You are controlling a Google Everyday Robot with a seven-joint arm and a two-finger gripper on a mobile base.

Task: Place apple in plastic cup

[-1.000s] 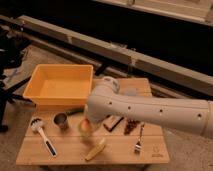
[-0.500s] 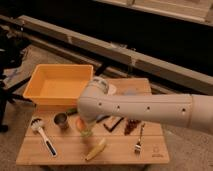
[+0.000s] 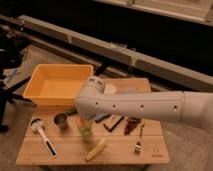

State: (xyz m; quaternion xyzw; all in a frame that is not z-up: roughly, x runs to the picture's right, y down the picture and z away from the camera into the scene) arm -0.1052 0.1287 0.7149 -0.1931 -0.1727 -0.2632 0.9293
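Note:
The light-green plastic cup (image 3: 85, 132) stands on the wooden table (image 3: 60, 155), left of centre. The orange-yellow apple (image 3: 80, 121) shows right at the cup's upper left rim; whether it rests in the cup or is held above it I cannot tell. My gripper (image 3: 83, 118) is over the cup and apple, almost wholly hidden under the big white arm (image 3: 135, 107) that reaches in from the right.
A yellow bin (image 3: 37, 95) stands at the back left. A dark metal cup (image 3: 61, 121) and a white brush (image 3: 43, 136) lie left of the cup, and a banana (image 3: 95, 149) in front. A dark reddish cluster (image 3: 131, 125), a fork (image 3: 139, 141) and a white lidded cup (image 3: 109, 89) are right.
The arm's white elbow has swung a little left and nearer the camera, staying over the cup. The apple stays at the cup's mouth; other objects have not moved.

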